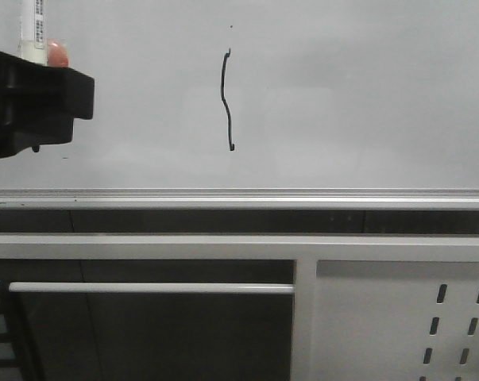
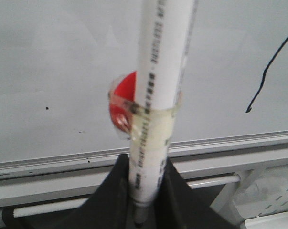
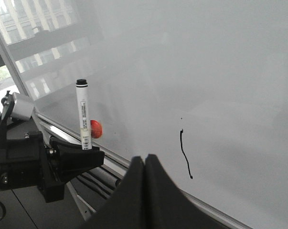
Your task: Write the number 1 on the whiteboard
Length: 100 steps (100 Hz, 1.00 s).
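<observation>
Black, thin and slightly wavy, the vertical marker stroke of the number 1 [image 1: 227,101] stands near the middle of the large pale grey-white glossy whiteboard [image 1: 366,95], with small hooks at both ends, well above the silver aluminium rail [image 1: 303,195] along the board's lower edge. Left gripper [image 1: 34,71], black, sits at the far left of the front view, well apart from the stroke and to its left, roughly level with it. Its jaws are closed on a white cylindrical marker pen [image 2: 155,109] held upright, printed text running down the barrel; a red round piece [image 2: 122,102] is taped to the pen's side with clear tape. Pen's black cap end points up in the right wrist view. Right gripper [image 3: 144,164] shows only as two dark fingers pressed together with no gap, holding nothing; the stroke lies just beyond it on the board. Below the rail, a white perforated metal panel [image 1: 430,325] at lower right.
</observation>
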### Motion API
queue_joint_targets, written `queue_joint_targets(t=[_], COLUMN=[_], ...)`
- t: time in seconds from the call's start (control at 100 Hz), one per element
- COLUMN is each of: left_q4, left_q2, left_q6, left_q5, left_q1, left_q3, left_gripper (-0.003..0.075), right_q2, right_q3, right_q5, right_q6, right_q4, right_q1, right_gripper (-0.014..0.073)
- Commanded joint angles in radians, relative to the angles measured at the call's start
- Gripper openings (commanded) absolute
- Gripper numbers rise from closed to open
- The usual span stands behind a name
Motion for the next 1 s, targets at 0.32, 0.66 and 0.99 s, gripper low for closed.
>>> queue_joint_targets(t=[0.32,0.66,0.99], left_q4=[0.066,0.067,0.067], left_q2=[0.017,0.073,0.123], left_q6=[-0.009,-0.009,-0.009], left_q5=[0.082,0.067,0.065], left_q1=[0.003,0.003,0.003], left_q3=[-0.031,-0.074,-0.109], left_gripper=[-0.0005,-0.0004,-0.0004], right_q2=[-0.008,-0.008,-0.01], right_q3=[-0.027,-0.027,-0.039], right_q5=[-0.051,-0.051,0.078], right_q6=[-0.013,-0.013,-0.062], right_q4=[-0.012,-0.012,-0.042], right_q1=[-0.002,-0.002,-0.006], right_gripper=[-0.0067,-0.0067,-0.0068])
